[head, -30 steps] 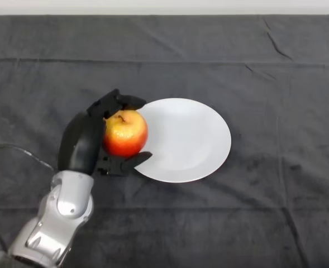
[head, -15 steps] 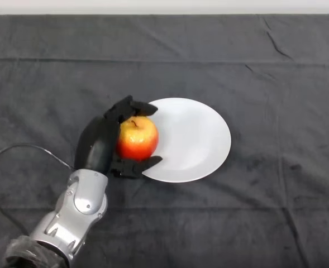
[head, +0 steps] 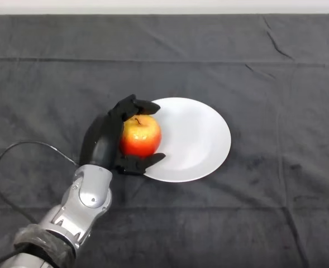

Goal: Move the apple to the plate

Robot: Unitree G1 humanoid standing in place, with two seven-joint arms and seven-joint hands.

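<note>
Apple (head: 140, 135): red-yellow, gripped over the left edge of the white plate (head: 200, 139). Left hand (head: 104, 142): black, fingers and thumb curled round the fruit.

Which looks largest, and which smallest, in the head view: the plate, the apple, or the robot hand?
1. plate, clearly the largest.
2. robot hand, curled round the apple; it covers more of the view than the fruit.
3. apple, the smallest, though the hand hides part of it.
</note>
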